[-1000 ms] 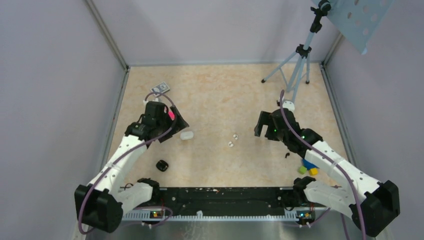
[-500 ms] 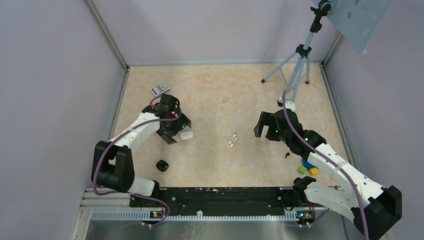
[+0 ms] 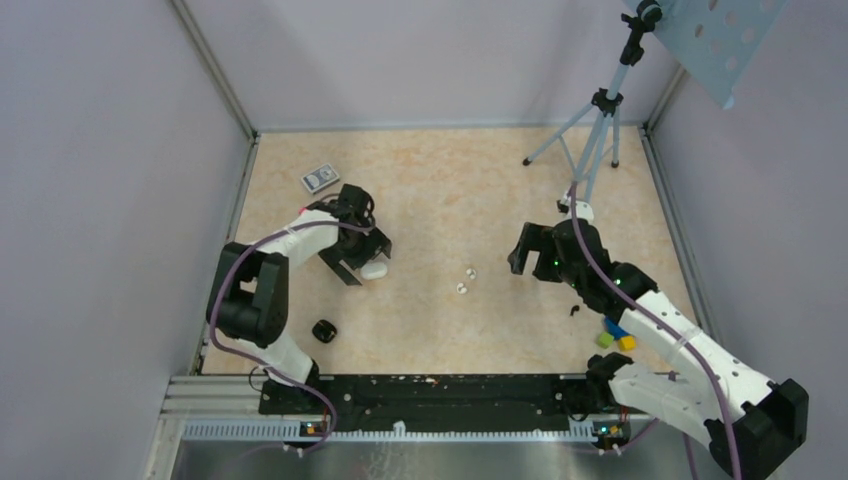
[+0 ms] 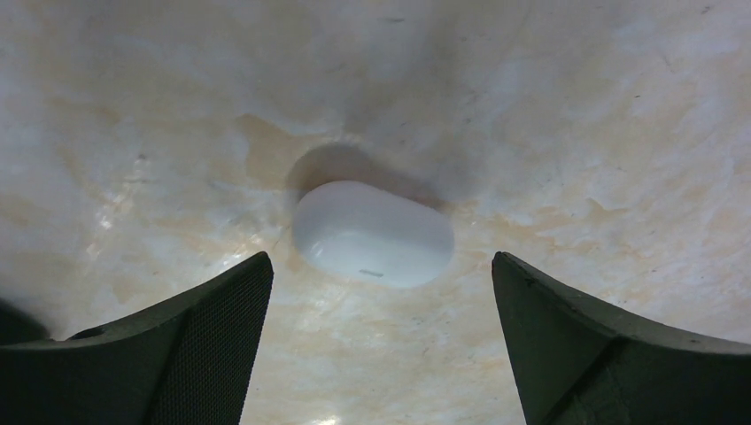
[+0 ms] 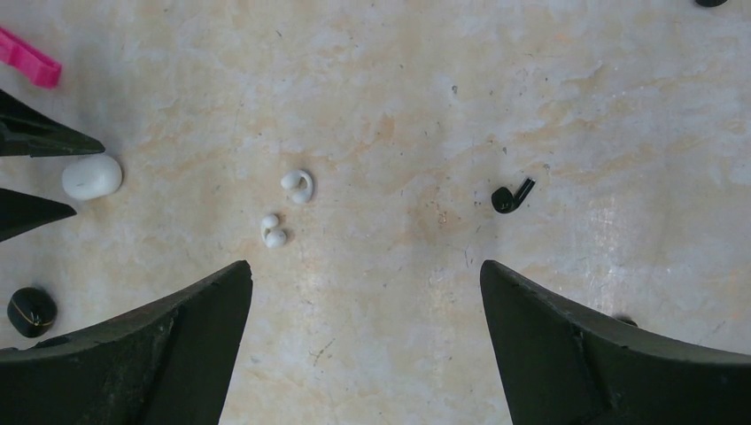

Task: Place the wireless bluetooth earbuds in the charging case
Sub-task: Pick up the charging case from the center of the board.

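Card point(image 3: 319, 178): small printed piece, flat on the table point(image 3: 450, 180), far left corner.
Black charging case point(image 3: 323, 331): near left, on the table, well apart from both grippers. It looks closed; its contents are not visible.
Left gripper point(image 4: 381, 266): jaws spread wide and holding nothing. It is lowered over the white case with one finger on each side, neither touching it.
White charging case point(image 4: 374, 233): lies flat on the table with its lid shut, between and just past the left fingertips. Nothing shows inside.
White earbuds point(image 5: 298, 185) point(image 5: 273, 230): two, loose on the bare table at centre, near each other but apart. They lie between the two grippers, right of the white case, and in no case.
Right gripper point(image 5: 365, 270): jaws fully spread and empty. It hangs right of centre, above the table, with the white buds ahead of its fingertips.
Black earbuds point(image 5: 511, 197): two seen, loose on the table right of the white pair, one with its stem tilted up to the right, in no case.
Coloured blocks point(image 3: 615, 335): small cluster at near right, beside the right arm.
Tripod point(image 3: 600, 130): stands at far right.
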{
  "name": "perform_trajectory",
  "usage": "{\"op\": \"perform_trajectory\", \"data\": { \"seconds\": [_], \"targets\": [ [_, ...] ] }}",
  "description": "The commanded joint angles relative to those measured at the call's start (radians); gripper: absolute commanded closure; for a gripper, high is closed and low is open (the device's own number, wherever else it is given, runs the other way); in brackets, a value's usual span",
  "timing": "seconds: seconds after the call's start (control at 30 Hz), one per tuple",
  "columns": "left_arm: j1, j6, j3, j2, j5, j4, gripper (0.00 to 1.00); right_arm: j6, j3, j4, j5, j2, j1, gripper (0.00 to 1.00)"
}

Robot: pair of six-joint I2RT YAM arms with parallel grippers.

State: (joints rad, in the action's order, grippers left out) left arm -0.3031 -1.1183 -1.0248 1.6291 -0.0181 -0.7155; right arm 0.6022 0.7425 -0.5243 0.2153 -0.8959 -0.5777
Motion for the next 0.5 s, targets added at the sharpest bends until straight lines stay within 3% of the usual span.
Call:
{"op": "perform_trajectory", "data": {
  "seconds": [0.0,0.47],
  "targets": [
    [-0.024,0.151,-0.110,0.080,0.002,0.051,0.02,-0.013,0.015,0.020,-0.004,0.034,0.007,0.01],
    [-0.187,0.465,-0.352,0.288,0.174,0.097,0.03,0.003,-0.026,0.030,0.005,0.063,0.007,0.02]
  ]
}}
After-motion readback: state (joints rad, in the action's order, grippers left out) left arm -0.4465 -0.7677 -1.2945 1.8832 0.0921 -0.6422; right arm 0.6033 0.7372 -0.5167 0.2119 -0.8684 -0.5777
